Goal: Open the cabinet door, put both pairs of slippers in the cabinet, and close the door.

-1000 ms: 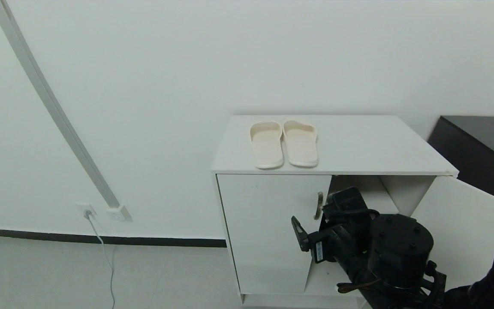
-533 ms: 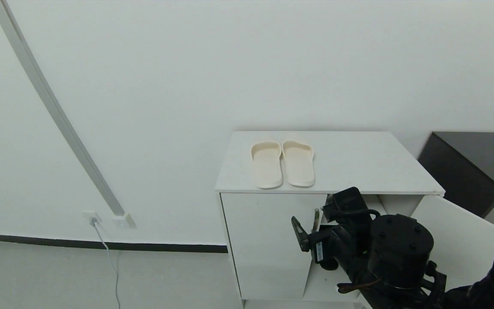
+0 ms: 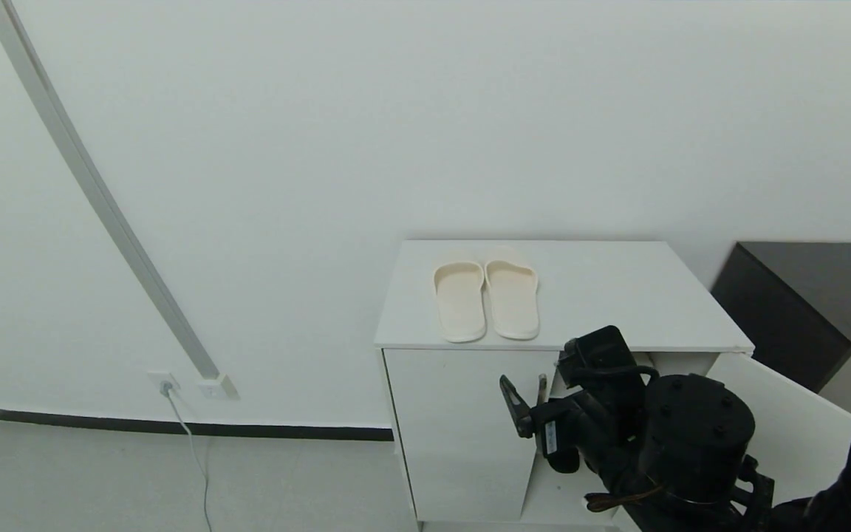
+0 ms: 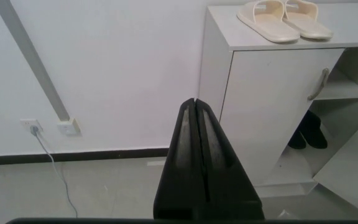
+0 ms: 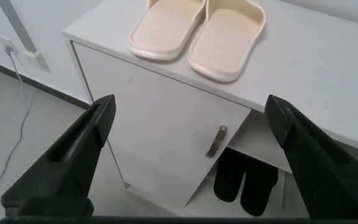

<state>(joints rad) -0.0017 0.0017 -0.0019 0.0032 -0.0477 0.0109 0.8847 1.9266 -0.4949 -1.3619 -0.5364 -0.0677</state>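
Look first to the cream slippers: flat on the cabinet top, side by side and touching, heels toward the front edge, toe bands toward the wall. Count the black slippers as apparently done, set in the lower compartment under the shelf, behind the open right door. Treat the cream pair as the step in hand.

Start from the right gripper as seen: spread wide, holding nothing, facing the cabinet front below the top's edge, near the handle of the closed left door. Lift clear of that edge before going forward, to avoid knocking the top or the handle. Come down over the heel ends and pinch both slippers at once, closing on the inner edges where they meet. Expect soft, light material, likely to bend or slide apart under a loose hold; squeeze firmly and keep level. Carry round the front edge and into the open right half, probably onto the shelf above the black pair, without nudging it. Leave the left gripper alone: clenched on nothing, held back, well apart from the cabinet. Save the door for last.
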